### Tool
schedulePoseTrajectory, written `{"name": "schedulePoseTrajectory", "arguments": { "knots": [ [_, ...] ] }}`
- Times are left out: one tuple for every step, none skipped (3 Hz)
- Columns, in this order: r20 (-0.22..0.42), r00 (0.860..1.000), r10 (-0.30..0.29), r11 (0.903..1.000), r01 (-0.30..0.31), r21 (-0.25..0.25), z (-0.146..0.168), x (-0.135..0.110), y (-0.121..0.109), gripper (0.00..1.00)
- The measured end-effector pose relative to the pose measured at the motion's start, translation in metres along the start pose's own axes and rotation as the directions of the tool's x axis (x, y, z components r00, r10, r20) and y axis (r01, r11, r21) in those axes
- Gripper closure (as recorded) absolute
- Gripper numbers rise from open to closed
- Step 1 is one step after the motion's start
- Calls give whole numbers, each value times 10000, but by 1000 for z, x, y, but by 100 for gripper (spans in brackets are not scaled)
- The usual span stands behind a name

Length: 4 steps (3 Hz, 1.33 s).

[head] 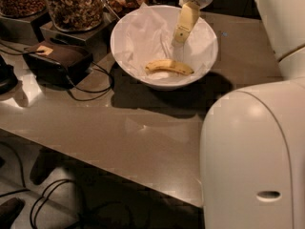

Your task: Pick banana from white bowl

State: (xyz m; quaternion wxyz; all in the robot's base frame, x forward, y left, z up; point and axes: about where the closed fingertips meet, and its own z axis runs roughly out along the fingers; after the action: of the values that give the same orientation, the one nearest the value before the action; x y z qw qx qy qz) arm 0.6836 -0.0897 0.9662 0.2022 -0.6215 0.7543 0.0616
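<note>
The banana (pixel 169 67), small, curved and yellow, lies in the front part of the white bowl (pixel 162 84) on crumpled white paper. The bowl stands on the grey table at the top middle of the camera view. My gripper (pixel 178 38) reaches down from the top into the bowl. Its tip hangs just above and behind the banana's right half, close to it but apart from it. It holds nothing that I can see.
Glass jars of nuts (pixel 74 6) stand on dark stands at the back left. A dark box (pixel 57 58) with cables lies left of the bowl. My white arm body (pixel 252 156) fills the right foreground. The table's front edge (pixel 119 175) runs diagonally, with cables on the floor below.
</note>
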Motion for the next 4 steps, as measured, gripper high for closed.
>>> {"name": "schedulePoseTrajectory", "arguments": {
  "knots": [
    [150, 9995, 270, 9994, -267, -202, 11, 0, -5, 9],
    [206, 9989, 410, 9985, -402, -362, 18, -1, -6, 9],
    [303, 9981, 538, 9972, -521, -544, 22, 2, -5, 21],
    [337, 9976, 608, 9961, -585, -668, 24, 4, -3, 40]
  ]
}}
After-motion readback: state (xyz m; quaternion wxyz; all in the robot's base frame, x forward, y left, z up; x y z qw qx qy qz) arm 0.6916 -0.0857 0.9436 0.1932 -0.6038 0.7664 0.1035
